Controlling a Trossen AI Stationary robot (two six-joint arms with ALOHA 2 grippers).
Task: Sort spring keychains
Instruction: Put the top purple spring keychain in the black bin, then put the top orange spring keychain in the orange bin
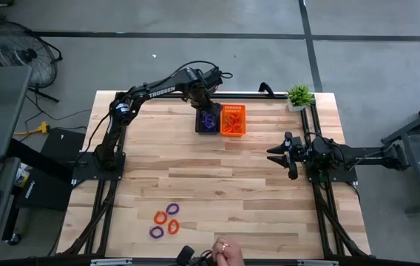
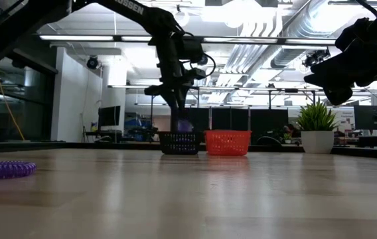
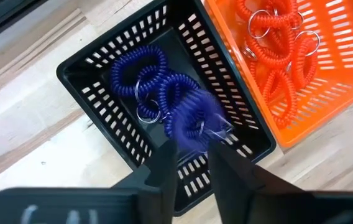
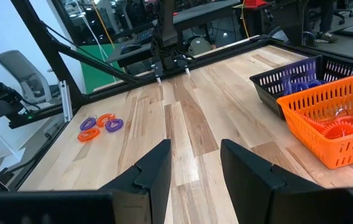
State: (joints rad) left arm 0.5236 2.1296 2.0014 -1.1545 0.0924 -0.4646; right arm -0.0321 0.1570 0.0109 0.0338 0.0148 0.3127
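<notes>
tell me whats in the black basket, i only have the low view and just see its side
Observer: Purple coil keychains lie in the black basket; the left hand is right above them with one blurred purple coil at its fingertips.
Operator: and the orange one
Observer: Only orange coils in the orange basket, some with metal rings.
Operator: any left on the table
Observer: Yes, a small cluster of orange and purple coils near the front edge of the table.
Operator: right arm
Observer: Right hand waits open over the right side, holding nothing.
</notes>
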